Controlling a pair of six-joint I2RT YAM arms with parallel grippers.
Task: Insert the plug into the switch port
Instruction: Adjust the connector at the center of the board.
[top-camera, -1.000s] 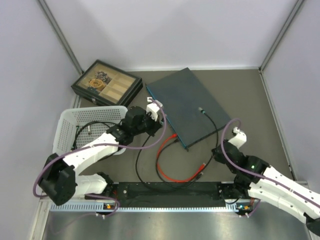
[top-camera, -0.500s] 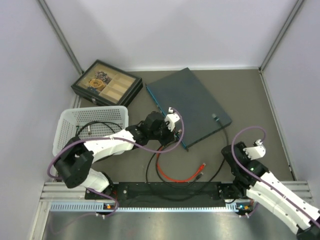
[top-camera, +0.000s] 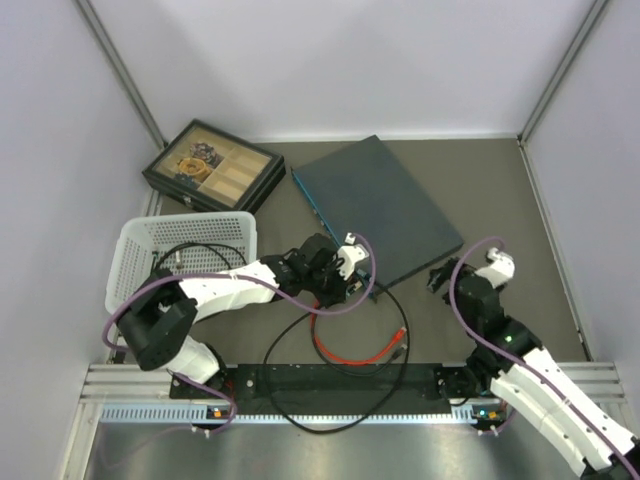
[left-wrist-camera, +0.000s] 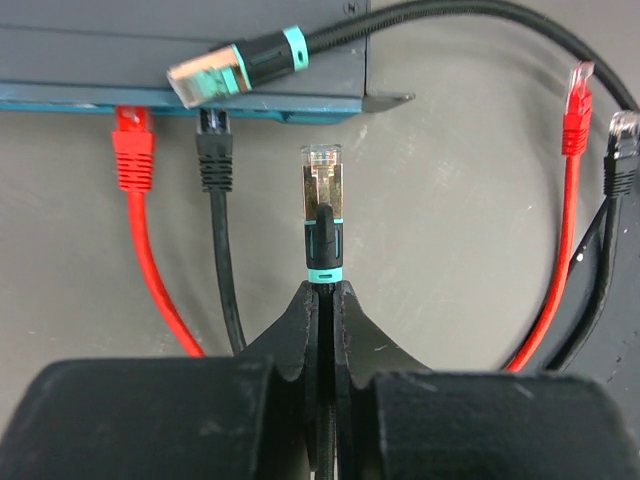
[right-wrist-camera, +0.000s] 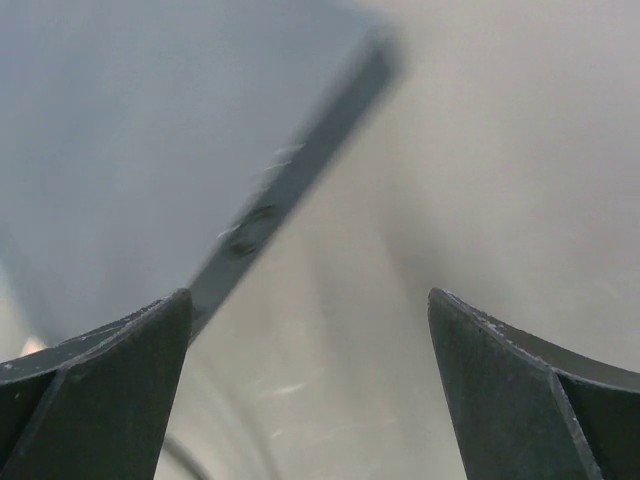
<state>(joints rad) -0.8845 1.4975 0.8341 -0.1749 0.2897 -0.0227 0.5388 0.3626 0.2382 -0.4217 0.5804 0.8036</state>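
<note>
Pinched by the left end effector (left-wrist-camera: 322, 300), the plug (left-wrist-camera: 322, 185) aims 12 o'clock at the switch (left-wrist-camera: 100, 50) corner and could miss every port.

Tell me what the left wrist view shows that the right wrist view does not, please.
Only the left wrist view: the left gripper shut on the plug, which points at the switch's port edge, where a red plug and a black plug sit in ports. Only the right wrist view: the open right gripper beside a blurred corner of the switch. Both: the switch and the grey table.
</note>
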